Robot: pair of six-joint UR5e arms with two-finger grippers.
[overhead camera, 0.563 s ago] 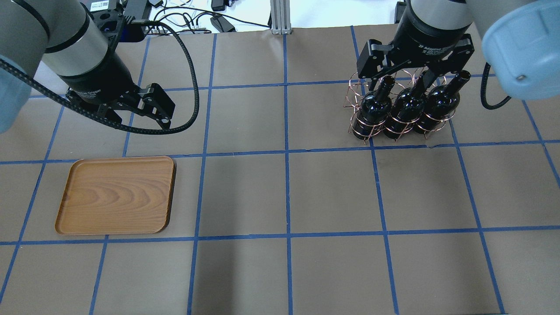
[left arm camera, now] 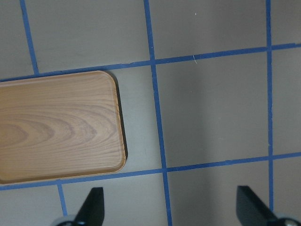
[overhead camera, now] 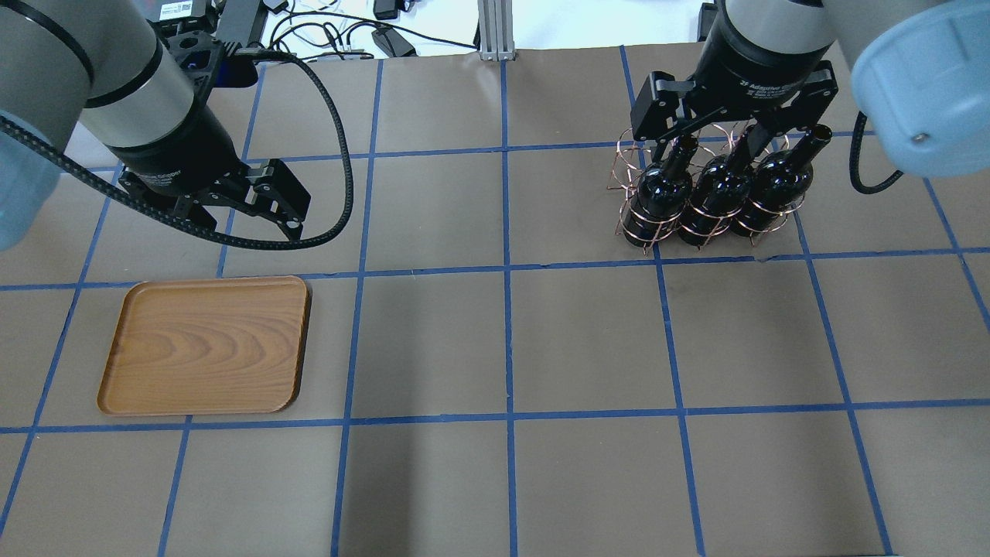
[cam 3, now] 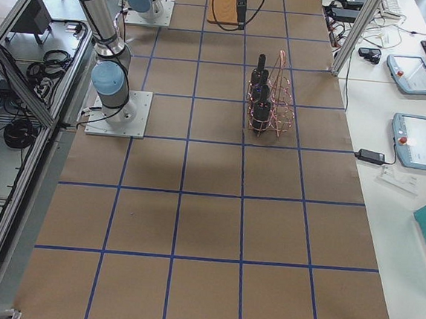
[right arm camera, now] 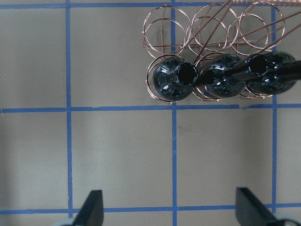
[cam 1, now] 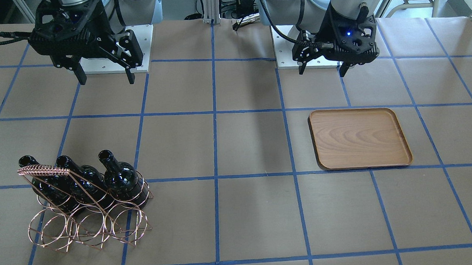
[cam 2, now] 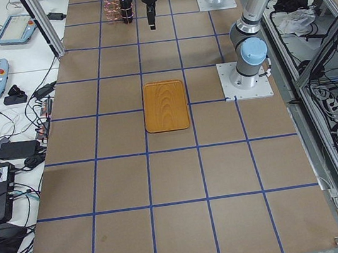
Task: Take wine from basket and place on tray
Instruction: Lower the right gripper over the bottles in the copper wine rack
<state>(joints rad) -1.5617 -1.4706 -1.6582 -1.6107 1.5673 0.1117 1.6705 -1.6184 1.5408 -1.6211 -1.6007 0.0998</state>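
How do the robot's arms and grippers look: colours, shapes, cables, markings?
The left arm and right arm are silver-grey tubes with pale blue joint caps. The left gripper and right gripper are black, two-fingered, with white lettering. A black cable runs to the left wrist, where a blue light glows.

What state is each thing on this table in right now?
Left end effector: open, empty.
Right end effector: open, empty.
Basket: upright, one row of rings full, the other empty.
Three wine bottles: upright, uncorked, in the basket.
Tray: lying flat, empty.
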